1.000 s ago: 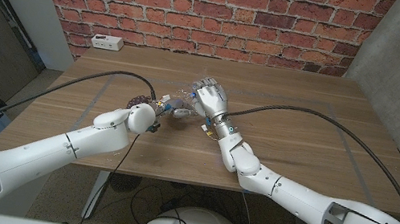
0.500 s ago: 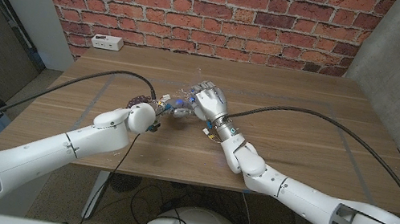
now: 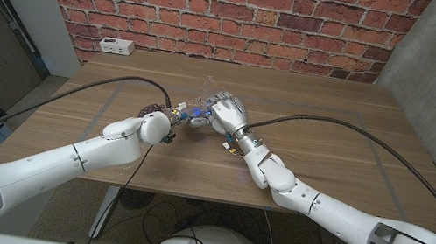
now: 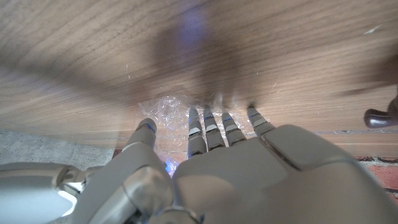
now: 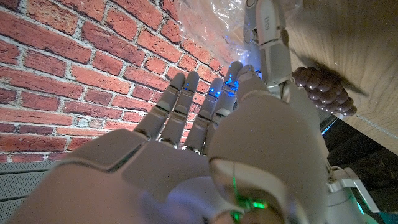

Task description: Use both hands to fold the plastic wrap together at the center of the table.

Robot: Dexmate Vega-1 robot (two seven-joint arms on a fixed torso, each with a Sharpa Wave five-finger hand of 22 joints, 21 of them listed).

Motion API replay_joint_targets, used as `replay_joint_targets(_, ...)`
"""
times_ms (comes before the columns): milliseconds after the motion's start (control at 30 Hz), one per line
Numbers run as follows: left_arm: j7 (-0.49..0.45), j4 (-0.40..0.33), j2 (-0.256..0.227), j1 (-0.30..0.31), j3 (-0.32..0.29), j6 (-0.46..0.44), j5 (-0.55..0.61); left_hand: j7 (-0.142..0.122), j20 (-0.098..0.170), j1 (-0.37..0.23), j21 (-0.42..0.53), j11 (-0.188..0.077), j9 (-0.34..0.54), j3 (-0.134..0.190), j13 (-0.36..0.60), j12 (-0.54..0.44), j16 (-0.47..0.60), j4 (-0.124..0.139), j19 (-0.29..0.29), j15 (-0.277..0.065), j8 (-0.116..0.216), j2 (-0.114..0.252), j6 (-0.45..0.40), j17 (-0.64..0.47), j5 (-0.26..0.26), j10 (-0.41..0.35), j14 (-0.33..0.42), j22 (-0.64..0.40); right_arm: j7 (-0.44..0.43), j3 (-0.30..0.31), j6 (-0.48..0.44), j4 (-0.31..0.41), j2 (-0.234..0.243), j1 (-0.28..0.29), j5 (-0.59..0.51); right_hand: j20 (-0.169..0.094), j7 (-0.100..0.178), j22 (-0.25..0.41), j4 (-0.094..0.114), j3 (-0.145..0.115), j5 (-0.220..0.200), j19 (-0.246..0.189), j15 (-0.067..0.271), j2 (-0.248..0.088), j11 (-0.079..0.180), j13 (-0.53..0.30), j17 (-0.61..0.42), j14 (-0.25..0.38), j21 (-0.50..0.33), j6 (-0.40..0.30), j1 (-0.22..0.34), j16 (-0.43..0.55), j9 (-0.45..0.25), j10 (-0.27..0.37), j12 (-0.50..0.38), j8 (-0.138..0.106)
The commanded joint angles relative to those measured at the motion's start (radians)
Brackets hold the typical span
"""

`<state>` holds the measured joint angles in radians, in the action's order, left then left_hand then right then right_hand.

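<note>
You had the plastic wrap (image 3: 199, 110) bunched between both hands, mid-surface (image 3: 326, 167). Left hand (image 3: 166, 121) pressed its fingers onto it. Right hand (image 3: 227, 111) met it from the opposite side and gripped it.

The left hand (image 4: 249, 168) shows from behind, its pale back broad and close to the camera, its fingers (image 4: 196, 132) reaching out toward the wooden table (image 4: 93, 56). The fingertips meet a crumpled piece of clear plastic wrap (image 4: 163, 115) that lies on the wood, and the thumb comes in against the wrap's side, blue light glinting on the film near it. A soft dark shadow falls across the table beyond the fingers. A dark rounded grape of a bunch (image 4: 379, 117) shows apart from the wrap.
</note>
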<state>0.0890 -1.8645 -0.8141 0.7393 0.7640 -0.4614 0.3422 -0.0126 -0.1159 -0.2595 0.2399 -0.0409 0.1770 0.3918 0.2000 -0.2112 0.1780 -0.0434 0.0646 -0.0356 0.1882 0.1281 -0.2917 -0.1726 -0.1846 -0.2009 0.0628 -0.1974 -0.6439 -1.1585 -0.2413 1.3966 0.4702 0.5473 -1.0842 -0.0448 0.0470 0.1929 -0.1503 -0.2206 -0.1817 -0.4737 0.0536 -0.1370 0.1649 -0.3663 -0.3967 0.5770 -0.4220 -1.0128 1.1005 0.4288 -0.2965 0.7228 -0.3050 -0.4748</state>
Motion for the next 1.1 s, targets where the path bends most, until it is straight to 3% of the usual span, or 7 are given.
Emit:
replay_joint_targets(33,-0.083,-0.043,-0.011,0.05,-0.026,-0.013,0.025,-0.001,-0.002,0.005,0.005,0.0,0.003,0.016,-0.001,-0.014,0.012,-0.005,-0.018,-0.009,0.017,0.003,-0.055,0.0,-0.001,-0.031,0.033,-0.004,0.024,0.023,0.029,0.014,0.006,0.01,-0.012,-0.008,0.009,0.003,0.005,0.001,-0.005,-0.01,0.177,-0.001,0.0,-0.002,-0.002,-0.001,-0.006,-0.007,0.008,-0.002,-0.002,0.001,0.001,-0.007)
replay_joint_targets(433,-0.318,-0.132,0.005,0.173,-0.052,-0.153,0.174,0.008,-0.041,-0.038,0.031,-0.004,0.004,0.075,0.0,-0.057,0.037,-0.05,-0.107,-0.006,0.036,0.009,-0.208,-0.003,-0.005,-0.192,0.207,-0.002,0.039,0.031,0.036,0.019,0.0,0.012,-0.022,-0.007,0.008,0.003,0.008,0.004,-0.005,-0.009,0.178,-0.002,0.0,0.0,-0.002,0.0,-0.007,-0.005,0.008,-0.004,0.001,0.003,0.005,-0.008)
replay_joint_targets(767,-0.328,-0.182,0.03,0.196,-0.009,-0.351,0.31,0.014,-0.036,-0.051,0.075,-0.01,0.005,0.105,0.002,-0.073,0.051,-0.074,-0.227,-0.015,0.044,0.001,-0.321,-0.003,-0.007,-0.29,0.335,-0.006,0.05,0.027,0.032,0.021,-0.008,0.014,-0.034,-0.006,0.008,0.003,0.008,0.005,-0.005,-0.009,0.179,-0.002,-0.001,0.0,-0.003,0.001,-0.009,-0.004,0.009,-0.006,0.003,0.003,0.006,-0.01)
replay_joint_targets(933,-0.373,-0.202,0.037,0.229,-0.015,-0.391,0.34,0.016,-0.037,-0.053,0.097,-0.014,0.005,0.116,0.002,-0.08,0.055,-0.083,-0.281,-0.017,0.047,-0.005,-0.372,-0.004,-0.008,-0.342,0.392,-0.009,0.055,0.02,0.042,0.018,-0.011,0.008,-0.039,-0.006,0.007,0.003,0.008,0.007,-0.005,-0.01,0.179,-0.003,-0.001,0.001,-0.004,0.002,-0.01,-0.004,0.01,-0.006,0.004,0.005,0.007,-0.011)
replay_joint_targets(1000,-0.427,-0.209,0.042,0.261,-0.036,-0.378,0.334,0.029,-0.037,-0.054,0.111,-0.004,0.006,0.133,0.002,-0.087,0.063,-0.086,-0.314,-0.024,0.053,0.002,-0.428,-0.005,-0.012,-0.393,0.456,-0.011,0.062,0.015,0.048,0.013,-0.013,0.005,-0.042,-0.005,0.006,0.003,0.008,0.007,-0.005,-0.01,0.179,-0.003,-0.001,0.0,-0.004,0.002,-0.01,-0.005,0.011,-0.007,0.005,0.004,0.008,-0.012)
replay_joint_targets(1067,-0.494,-0.214,0.046,0.3,-0.066,-0.346,0.318,0.045,-0.029,-0.055,0.128,0.037,0.008,0.154,0.005,-0.099,0.072,-0.085,-0.353,-0.027,0.061,0.012,-0.498,-0.008,-0.018,-0.455,0.529,-0.013,0.063,0.012,0.056,-0.003,-0.021,-0.003,-0.041,-0.006,0.007,0.003,0.007,0.007,-0.005,-0.01,0.18,-0.003,-0.001,0.0,-0.004,0.002,-0.01,-0.005,0.012,-0.007,0.005,0.005,0.008,-0.012)
replay_joint_targets(1100,-0.526,-0.215,0.046,0.318,-0.08,-0.328,0.311,0.054,-0.02,-0.054,0.136,0.042,0.01,0.162,0.011,-0.106,0.074,-0.085,-0.37,-0.027,0.067,0.014,-0.532,-0.009,-0.02,-0.48,0.556,-0.014,0.063,0.011,0.06,-0.01,-0.024,-0.006,-0.039,-0.006,0.007,0.003,0.007,0.007,-0.005,-0.01,0.179,-0.003,-0.001,0.0,-0.004,0.002,-0.01,-0.005,0.012,-0.007,0.005,0.005,0.008,-0.012)
